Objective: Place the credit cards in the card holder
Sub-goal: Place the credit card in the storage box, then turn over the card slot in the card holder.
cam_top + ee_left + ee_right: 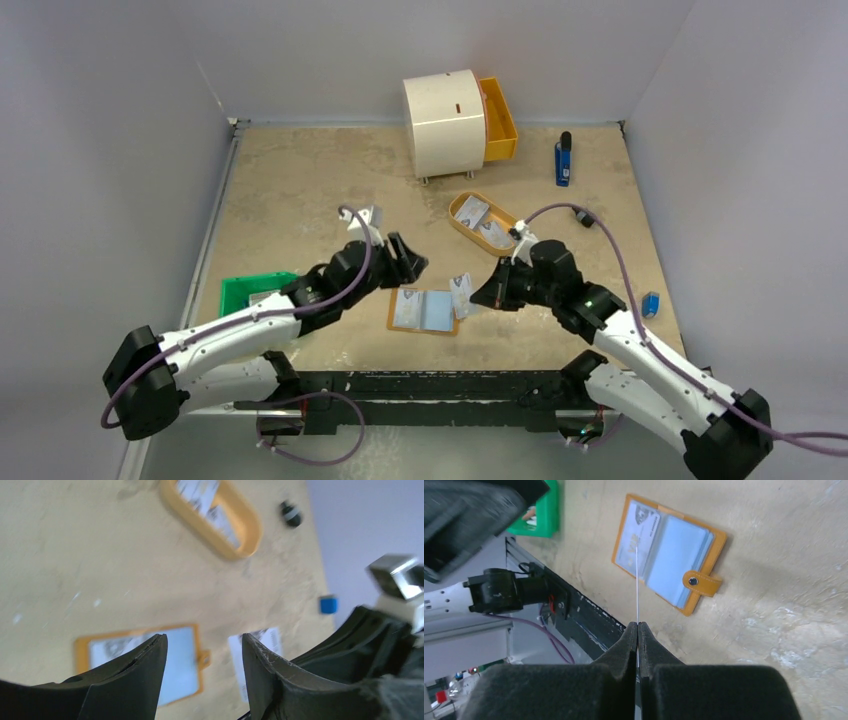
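Observation:
The tan card holder (422,311) lies open and flat near the table's front edge, and a printed card (636,535) shows in its left page. My right gripper (638,625) is shut on a thin pale credit card (637,580), seen edge-on and upright just right of the holder (702,581). In the top view that card (461,293) sticks out of my right gripper (480,293). My left gripper (405,262) hovers above the holder's far edge. Its jaws stand open with nothing between them (204,642), and below them are the holder (185,660) and the held card (265,640).
A yellow oval tray (455,216) with more printed cards sits behind the right gripper. At the back stands a white round cabinet (445,125) with an open yellow drawer (498,120). A blue tool (563,160), a small blue object (651,304) and a green bin (250,293) lie around.

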{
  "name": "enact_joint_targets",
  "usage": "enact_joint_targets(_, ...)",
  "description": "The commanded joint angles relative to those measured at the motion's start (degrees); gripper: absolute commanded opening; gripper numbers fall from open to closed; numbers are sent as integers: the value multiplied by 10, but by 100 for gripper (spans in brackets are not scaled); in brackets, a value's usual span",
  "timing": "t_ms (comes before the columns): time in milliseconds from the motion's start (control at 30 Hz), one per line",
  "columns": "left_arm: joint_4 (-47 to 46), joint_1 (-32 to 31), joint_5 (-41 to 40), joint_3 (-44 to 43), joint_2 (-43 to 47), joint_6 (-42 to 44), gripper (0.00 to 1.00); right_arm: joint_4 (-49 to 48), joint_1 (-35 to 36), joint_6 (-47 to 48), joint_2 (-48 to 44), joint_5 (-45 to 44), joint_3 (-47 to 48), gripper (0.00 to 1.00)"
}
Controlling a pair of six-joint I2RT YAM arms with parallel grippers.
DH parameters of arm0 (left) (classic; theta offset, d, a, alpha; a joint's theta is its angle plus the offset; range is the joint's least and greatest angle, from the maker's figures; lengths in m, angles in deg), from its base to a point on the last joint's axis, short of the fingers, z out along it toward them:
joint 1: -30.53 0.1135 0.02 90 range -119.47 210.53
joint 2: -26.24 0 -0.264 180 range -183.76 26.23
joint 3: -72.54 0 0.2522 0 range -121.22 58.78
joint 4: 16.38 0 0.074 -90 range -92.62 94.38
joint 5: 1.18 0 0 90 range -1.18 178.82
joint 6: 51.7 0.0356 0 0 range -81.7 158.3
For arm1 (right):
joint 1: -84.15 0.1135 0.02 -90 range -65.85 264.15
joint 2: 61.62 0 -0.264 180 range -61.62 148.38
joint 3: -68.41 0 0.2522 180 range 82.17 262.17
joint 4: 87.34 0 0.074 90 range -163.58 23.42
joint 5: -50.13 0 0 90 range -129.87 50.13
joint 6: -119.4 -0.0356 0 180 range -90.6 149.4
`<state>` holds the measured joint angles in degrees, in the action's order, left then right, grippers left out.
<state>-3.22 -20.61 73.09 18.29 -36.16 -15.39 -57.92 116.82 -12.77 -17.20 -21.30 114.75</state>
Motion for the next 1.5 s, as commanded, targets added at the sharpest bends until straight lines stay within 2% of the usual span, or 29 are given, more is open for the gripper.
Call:
enact_joint_targets(0, 44, -32, -3, 78, 39, 37, 57, -70, 35, -60, 37, -37, -23, 0)
enact_joint_targets(167, 48, -88, -25, 87, 18, 45, 60, -103, 61, -85, 63, -46, -45, 0)
enact_joint_targets(333, 36, -135, -59, 39, -77, 68, 57, -91, 70, -102, 60, -71, -52, 0)
enact_joint_targets(467, 64, -168, -114, -16, -168, 84, 52, -63, 72, -103, 44, -85, -52, 0)
enact_joint_targets(667, 62, -172, -137, -40, -220, 82, 52, -15, 72, -103, 1, -111, -51, 0)
enact_joint_targets(1000, 55, -172, -133, -55, -284, 89, 47, -8, 72, -104, -18, -123, -54, 0)
enact_joint_targets(1467, 57, -172, -167, -39, -305, 64, 15, -37, 72, -86, 6, -81, -47, 0)
